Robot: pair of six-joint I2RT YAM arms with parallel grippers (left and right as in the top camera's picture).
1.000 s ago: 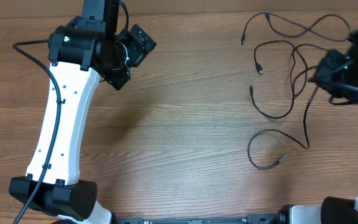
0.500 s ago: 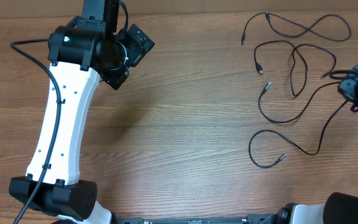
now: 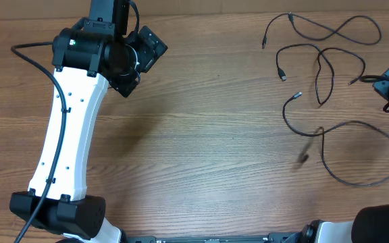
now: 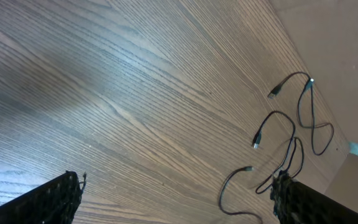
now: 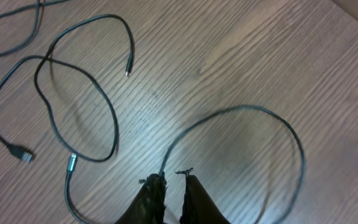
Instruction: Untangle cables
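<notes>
Three thin black cables point(image 3: 318, 74) lie spread over the right side of a wooden table point(image 3: 201, 135); the right gripper point(image 5: 171, 180) has its fingers almost together at one loop's point(image 5: 247, 107) end, grip unclear; the left gripper point(image 4: 176, 193) gapes wide, well apart. Advice: draw that loop slowly away from its neighbours, keeping low.

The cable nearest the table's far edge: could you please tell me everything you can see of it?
The cable is a thin black cord lying flat on the wooden table, by the far edge. It runs out to a rounded loop on the right arm's side and back, crossing itself once. Both plug ends lie at the other end, one seemingly silver-tipped. No other cable or gripper touches it.
</notes>
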